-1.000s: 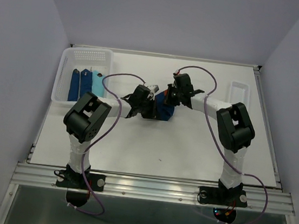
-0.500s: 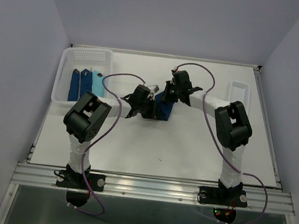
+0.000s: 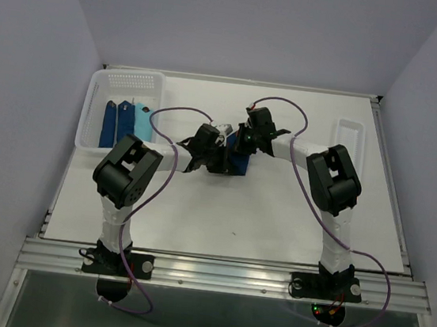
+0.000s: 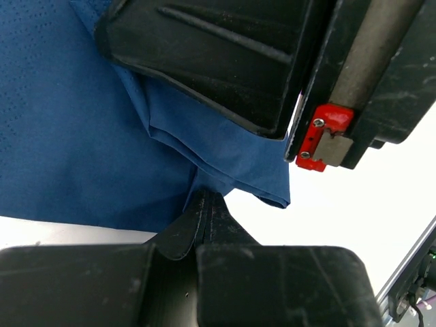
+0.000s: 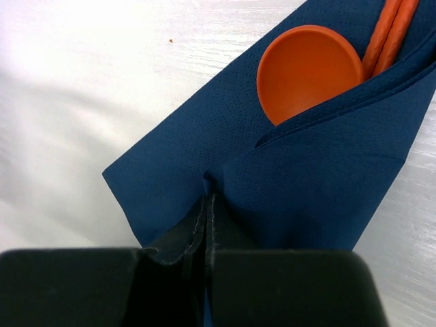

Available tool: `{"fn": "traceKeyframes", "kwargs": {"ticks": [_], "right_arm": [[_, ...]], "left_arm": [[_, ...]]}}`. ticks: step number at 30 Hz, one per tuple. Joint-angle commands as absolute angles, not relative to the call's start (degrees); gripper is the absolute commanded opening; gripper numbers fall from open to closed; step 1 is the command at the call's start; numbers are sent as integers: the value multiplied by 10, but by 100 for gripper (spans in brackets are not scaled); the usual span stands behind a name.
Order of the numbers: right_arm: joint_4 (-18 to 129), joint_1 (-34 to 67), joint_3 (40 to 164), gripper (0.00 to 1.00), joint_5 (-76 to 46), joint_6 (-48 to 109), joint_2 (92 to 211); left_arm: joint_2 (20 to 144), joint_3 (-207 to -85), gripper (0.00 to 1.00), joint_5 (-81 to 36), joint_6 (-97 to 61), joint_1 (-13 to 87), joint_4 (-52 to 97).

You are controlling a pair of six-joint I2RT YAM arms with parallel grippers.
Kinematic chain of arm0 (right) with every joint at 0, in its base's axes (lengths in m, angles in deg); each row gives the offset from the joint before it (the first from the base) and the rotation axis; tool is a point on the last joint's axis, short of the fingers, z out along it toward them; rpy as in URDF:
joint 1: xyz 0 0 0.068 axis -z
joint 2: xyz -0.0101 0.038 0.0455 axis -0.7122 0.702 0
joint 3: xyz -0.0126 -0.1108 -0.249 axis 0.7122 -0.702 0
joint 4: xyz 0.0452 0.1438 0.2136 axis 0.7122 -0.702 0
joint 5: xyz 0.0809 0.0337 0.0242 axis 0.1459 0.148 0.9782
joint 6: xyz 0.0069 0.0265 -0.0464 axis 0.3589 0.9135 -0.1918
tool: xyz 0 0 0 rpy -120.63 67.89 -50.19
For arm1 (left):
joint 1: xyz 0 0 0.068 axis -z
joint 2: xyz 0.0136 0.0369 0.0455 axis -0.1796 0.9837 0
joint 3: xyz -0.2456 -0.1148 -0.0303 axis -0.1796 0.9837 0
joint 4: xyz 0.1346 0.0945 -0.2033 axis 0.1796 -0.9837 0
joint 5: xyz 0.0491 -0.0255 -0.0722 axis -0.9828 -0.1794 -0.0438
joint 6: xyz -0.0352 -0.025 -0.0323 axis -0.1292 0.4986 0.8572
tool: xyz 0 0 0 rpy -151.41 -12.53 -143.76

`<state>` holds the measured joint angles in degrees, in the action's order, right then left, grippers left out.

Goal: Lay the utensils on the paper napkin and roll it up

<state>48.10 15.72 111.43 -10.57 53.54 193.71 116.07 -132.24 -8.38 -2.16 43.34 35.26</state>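
Together, the left end effector (image 4: pixel 207 203) and right end effector (image 5: pixel 207 204) pinch folds of the paper napkin (image 5: pixel 320 177), jaws closed.

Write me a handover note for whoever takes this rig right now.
The left gripper is shut, pinching a fold of the napkin.
The right gripper is shut on a fold in the middle of the napkin.
The spoon and orange handles lie inside the napkin with one flap folded over them.
Done: utensils placed, first fold made.
Left: finish the roll.
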Motion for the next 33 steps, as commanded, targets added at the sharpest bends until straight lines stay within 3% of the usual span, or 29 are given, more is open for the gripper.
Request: {"fn": "traceKeyframes", "kwargs": {"ticks": [1, 11, 20, 33], "right_arm": [[488, 151, 1122, 1, -114, 534, 1953], [490, 151, 1102, 1, -123, 532, 1942], [491, 151, 1100, 1, -124, 532, 1937], [490, 151, 1095, 1, -121, 532, 1935]], "left_arm": [[1155, -1327, 0, -94, -47, 436, 318], [1070, -1350, 0, -153, -74, 416, 244], [1104, -1335, 0, -78, 16, 402, 387], [1143, -1337, 0, -52, 51, 402, 453]]}}
